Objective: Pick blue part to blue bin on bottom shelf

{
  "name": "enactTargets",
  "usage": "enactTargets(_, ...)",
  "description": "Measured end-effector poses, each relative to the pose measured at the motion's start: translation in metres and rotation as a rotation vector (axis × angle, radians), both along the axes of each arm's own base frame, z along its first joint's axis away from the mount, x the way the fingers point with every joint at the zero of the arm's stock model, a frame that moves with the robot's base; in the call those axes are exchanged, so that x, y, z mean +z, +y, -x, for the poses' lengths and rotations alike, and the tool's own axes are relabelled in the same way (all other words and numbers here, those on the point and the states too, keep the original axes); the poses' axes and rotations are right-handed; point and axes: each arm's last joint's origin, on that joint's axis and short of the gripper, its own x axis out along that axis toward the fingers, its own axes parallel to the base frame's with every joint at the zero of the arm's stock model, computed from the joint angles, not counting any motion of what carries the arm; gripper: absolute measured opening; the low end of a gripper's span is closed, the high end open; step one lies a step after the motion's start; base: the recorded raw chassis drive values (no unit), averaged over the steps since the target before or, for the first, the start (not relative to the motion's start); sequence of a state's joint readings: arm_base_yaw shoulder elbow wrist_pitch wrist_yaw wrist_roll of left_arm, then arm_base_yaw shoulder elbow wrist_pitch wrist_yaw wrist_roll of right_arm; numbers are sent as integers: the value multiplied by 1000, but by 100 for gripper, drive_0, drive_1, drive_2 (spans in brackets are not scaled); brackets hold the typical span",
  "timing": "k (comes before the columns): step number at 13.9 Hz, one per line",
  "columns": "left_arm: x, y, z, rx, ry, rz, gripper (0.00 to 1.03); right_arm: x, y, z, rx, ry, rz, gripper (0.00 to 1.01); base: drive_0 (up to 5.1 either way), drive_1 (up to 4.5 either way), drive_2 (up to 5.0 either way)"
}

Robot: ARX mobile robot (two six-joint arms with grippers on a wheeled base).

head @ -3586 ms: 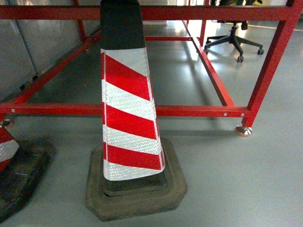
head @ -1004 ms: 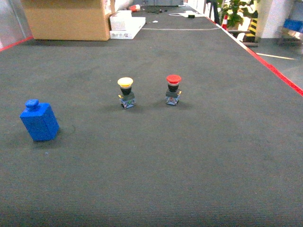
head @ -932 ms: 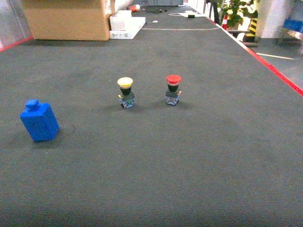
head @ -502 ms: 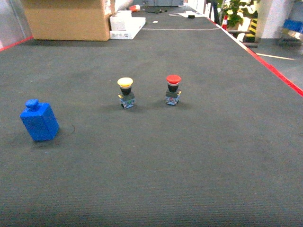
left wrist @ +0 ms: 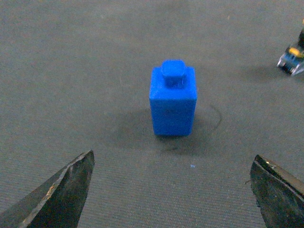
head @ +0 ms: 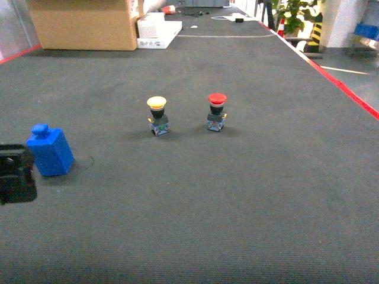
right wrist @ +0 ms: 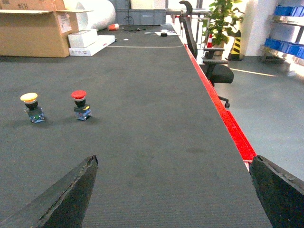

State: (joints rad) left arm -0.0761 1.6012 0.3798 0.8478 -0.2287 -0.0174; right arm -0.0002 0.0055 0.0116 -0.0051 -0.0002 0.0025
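The blue part (head: pixel 50 151), a small blue block with a round knob on top, stands upright on the dark mat at the left. My left gripper (head: pixel 18 173) shows as a dark shape at the left edge of the head view, just left of the part and slightly nearer. In the left wrist view the blue part (left wrist: pixel 173 97) stands ahead of the left gripper (left wrist: pixel 172 159), which is open with only bare mat between its fingers. The right gripper (right wrist: pixel 174 159) is open over bare mat near the table's right side. The bottom shelf is out of view.
A yellow push button (head: pixel 157 115) and a red push button (head: pixel 217 111) stand mid-table. A cardboard box (head: pixel 83 23) and white boxes (head: pixel 159 29) sit at the far end. A red strip (head: pixel 349 94) marks the right table edge. Beyond it stand an office chair (right wrist: pixel 214 69) and distant blue bins (right wrist: pixel 289 10).
The head view went from a striped traffic cone and red frame to the tabletop. In the last half second my left gripper has come into view beside the blue part.
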Motion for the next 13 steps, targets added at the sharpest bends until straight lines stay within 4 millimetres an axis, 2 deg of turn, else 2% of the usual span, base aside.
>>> enactTargets(2,-12,1,-21,9,55,-8,98,0,0,0,0,0,0,98,0,0,0)
enactTargets(3,-14,3,-41,14,50,-22,98,0,0,0,0,0,0,98,0,0,0)
enactTargets(6,-34,6,-71,38,115,-33,98,0,0,0,0,0,0,98,0,0,0)
enactTargets(9,-42,6,-99,34,115,18,98,0,0,0,0,0,0,98,0,0,0)
enactTargets(13,-57,11,-122,64,102,79,98,0,0,0,0,0,0,98,0,0,0)
